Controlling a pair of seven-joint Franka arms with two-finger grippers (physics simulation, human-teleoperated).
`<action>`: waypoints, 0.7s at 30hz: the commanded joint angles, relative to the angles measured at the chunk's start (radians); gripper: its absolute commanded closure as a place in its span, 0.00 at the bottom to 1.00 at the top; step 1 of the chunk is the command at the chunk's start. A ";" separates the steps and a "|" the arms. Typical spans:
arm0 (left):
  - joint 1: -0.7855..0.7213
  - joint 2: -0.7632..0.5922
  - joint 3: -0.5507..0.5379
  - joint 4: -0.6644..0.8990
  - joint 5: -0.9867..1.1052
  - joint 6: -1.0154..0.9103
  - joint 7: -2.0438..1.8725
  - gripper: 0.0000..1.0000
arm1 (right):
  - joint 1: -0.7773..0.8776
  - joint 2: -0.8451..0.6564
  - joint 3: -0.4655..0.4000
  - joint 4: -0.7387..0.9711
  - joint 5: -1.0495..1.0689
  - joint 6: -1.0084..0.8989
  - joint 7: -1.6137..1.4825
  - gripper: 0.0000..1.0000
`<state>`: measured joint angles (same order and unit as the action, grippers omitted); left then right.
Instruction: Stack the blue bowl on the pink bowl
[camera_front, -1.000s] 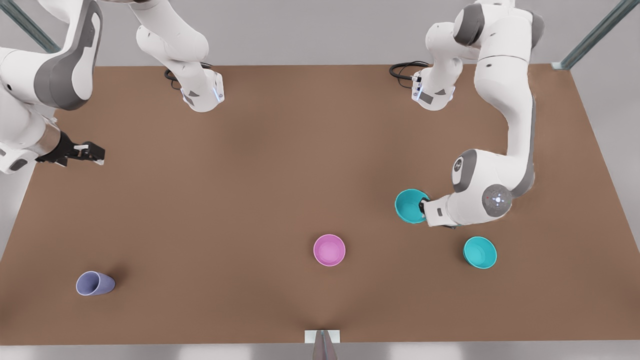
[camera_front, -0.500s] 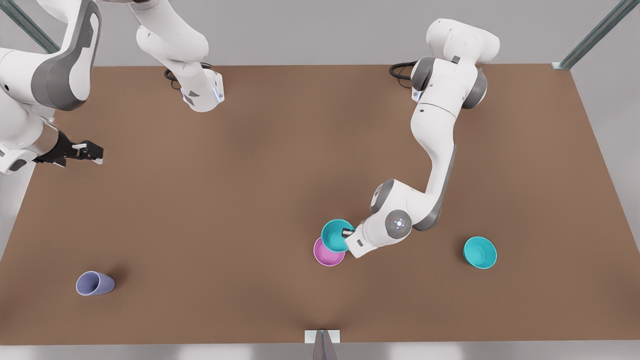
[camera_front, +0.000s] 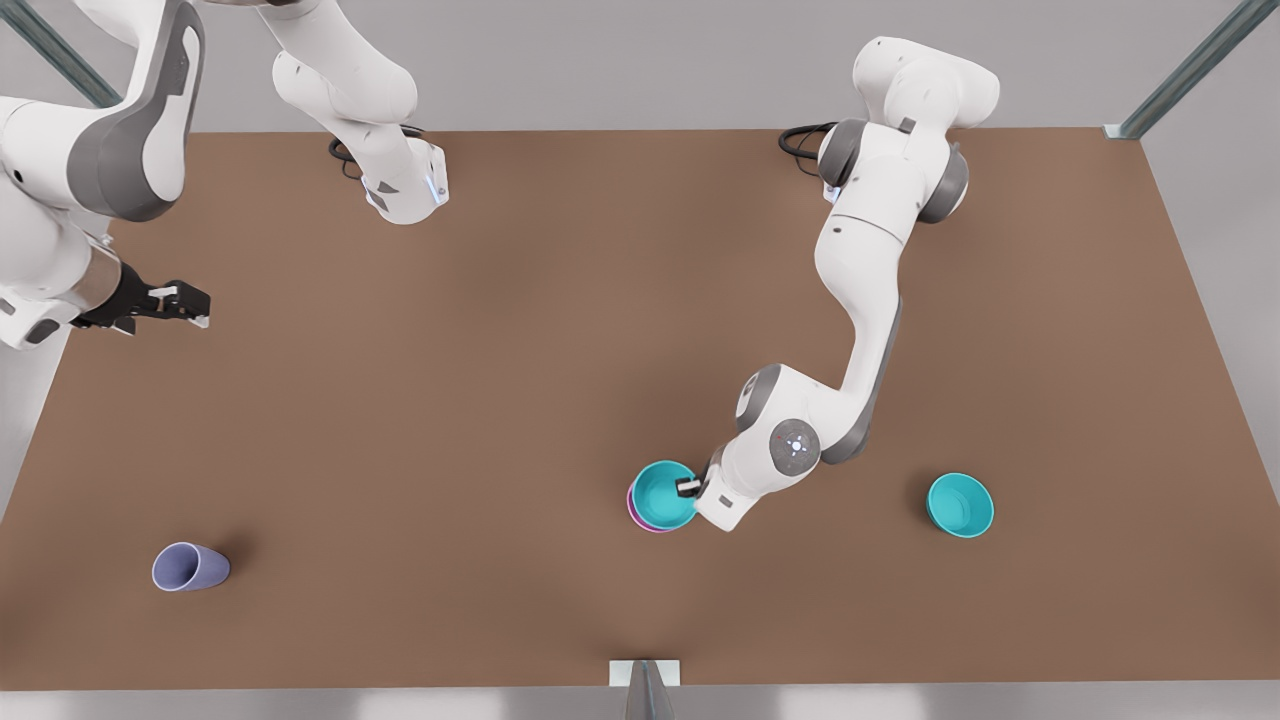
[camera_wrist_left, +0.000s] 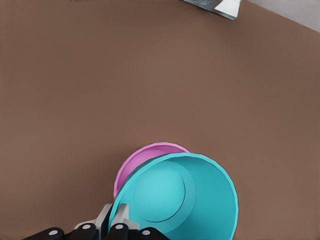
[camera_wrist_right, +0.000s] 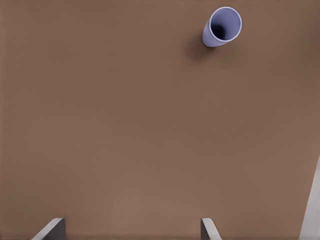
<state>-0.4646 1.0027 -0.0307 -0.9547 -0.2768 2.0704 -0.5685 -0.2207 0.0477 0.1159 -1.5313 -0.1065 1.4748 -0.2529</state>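
Observation:
The blue bowl (camera_front: 662, 492) (camera_wrist_left: 175, 197) is over the pink bowl (camera_front: 643, 523) (camera_wrist_left: 142, 160) near the middle front of the table. It hides all but a pink sliver of rim; I cannot tell whether the two touch. My left gripper (camera_front: 688, 487) (camera_wrist_left: 114, 220) is shut on the blue bowl's rim, on the side toward the front view's right. My right gripper (camera_front: 195, 306) (camera_wrist_right: 131, 230) waits open with nothing in it, high over the table edge at the front view's left.
A second teal bowl (camera_front: 960, 505) sits on the table toward the front view's right. A lavender cup (camera_front: 188, 567) (camera_wrist_right: 222, 26) stands upright at the front left. A small grey bracket (camera_front: 645, 680) stands at the table's front edge.
My left gripper has carried the blue bowl from the front view's right across to the pink bowl, then lowered it until it covers nearly all of it. The right arm barely moved.

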 joint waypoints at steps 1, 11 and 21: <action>0.000 0.001 -0.001 0.001 -0.004 0.036 -0.243 0.79 | -0.005 0.000 0.001 0.000 0.001 -0.001 -0.014 0.00; -0.012 0.011 -0.001 -0.007 -0.002 0.022 -0.240 0.79 | -0.005 0.003 0.001 0.002 0.001 -0.001 -0.014 0.00; -0.011 0.030 0.000 -0.007 -0.004 0.020 -0.237 0.00 | -0.005 0.003 0.001 0.000 0.001 -0.001 -0.014 0.00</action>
<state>-0.4762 1.0344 -0.0310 -0.9631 -0.3066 2.1027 -0.7204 -0.2278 0.0516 0.1162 -1.5309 -0.1064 1.4747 -0.2624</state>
